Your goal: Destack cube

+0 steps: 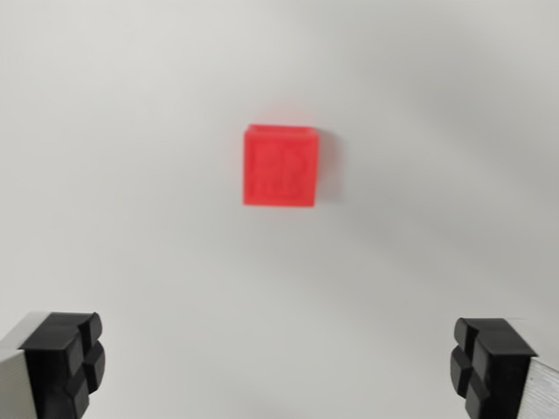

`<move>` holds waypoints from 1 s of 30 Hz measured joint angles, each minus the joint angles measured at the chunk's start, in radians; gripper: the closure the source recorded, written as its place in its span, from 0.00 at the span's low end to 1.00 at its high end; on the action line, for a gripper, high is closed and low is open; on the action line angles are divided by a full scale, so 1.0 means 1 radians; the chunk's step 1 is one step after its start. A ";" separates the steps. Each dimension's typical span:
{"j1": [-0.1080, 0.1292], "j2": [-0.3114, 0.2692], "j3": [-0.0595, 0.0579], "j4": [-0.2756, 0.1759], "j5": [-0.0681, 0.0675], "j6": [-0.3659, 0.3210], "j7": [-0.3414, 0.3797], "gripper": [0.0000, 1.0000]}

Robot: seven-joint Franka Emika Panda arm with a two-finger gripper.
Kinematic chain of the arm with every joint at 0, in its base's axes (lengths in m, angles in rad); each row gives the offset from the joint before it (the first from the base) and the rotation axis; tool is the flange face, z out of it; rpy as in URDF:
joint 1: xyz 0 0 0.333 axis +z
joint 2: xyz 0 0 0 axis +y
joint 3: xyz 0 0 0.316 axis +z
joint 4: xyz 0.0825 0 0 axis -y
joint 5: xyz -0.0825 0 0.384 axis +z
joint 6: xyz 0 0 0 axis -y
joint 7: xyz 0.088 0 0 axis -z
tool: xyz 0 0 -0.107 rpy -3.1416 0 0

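The red cube (280, 166) sits just above the frame's centre on the white tabletop (131, 175). The pincer (278, 362) hangs spread wide and empty at the bottom corners. It looks light, rigid plastic; I'd grip its flat opposite sides.

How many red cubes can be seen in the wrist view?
1. The red cube sits on the white surface, near the centre, above the open fingers. Another cube may be hidden beneath it.

Bright, even light washes the white surface (131, 175), without glare. The red cube (280, 166) looks soft, casting faint shadow rightward.
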 joint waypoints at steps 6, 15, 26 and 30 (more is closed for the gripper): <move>0.000 -0.014 0.000 0.020 0.001 -0.034 -0.001 0.00; 0.000 -0.023 0.000 0.044 0.001 -0.068 -0.002 0.00; 0.000 -0.025 0.000 0.049 0.001 -0.075 -0.003 0.00; 0.000 -0.024 0.000 0.049 0.001 -0.075 -0.003 0.00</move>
